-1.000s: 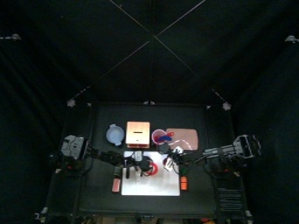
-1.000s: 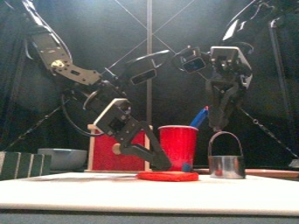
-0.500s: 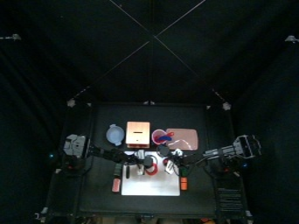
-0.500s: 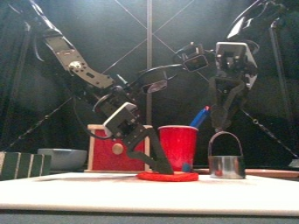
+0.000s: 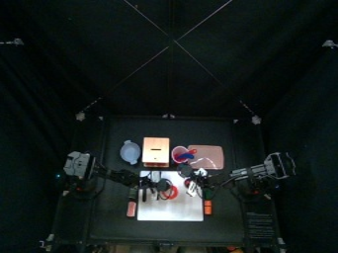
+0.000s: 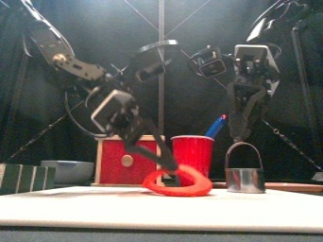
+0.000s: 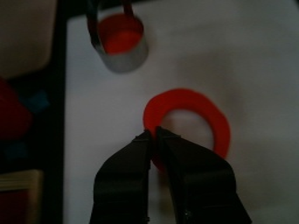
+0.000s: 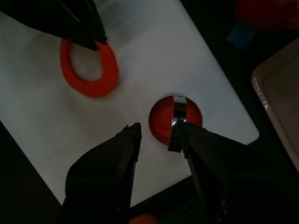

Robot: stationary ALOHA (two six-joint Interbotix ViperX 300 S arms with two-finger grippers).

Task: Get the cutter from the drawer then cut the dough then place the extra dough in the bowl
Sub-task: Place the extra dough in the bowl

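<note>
A red dough ring (image 6: pixel 178 182) is tilted on the white cutting board (image 6: pixel 76 206), its left side raised. My left gripper (image 6: pixel 168 166) is shut on that raised edge, and the left wrist view shows the jaws pinched on the ring (image 7: pixel 193 118). To the right the metal cutter (image 6: pixel 244 177) stands upright on the board with a red dough disc (image 8: pixel 176 115) inside it. Just above its wire handle hangs my right gripper (image 6: pixel 239 138), open, the jaws (image 8: pixel 156 138) apart over the handle.
Behind the board are the blue-grey bowl (image 5: pixel 128 151), the wooden box (image 5: pixel 157 148) with its red drawer front (image 6: pixel 127 161), the red cup (image 6: pixel 194 157) with a blue knife (image 6: pixel 214 126), and the pink tray (image 5: pixel 211 156). A small orange-red thing (image 5: pixel 132 208) lies left of the board.
The dough ring lay flat on the board; my left gripper has closed on its edge and lifted that side. The right gripper has stayed over the cutter.
</note>
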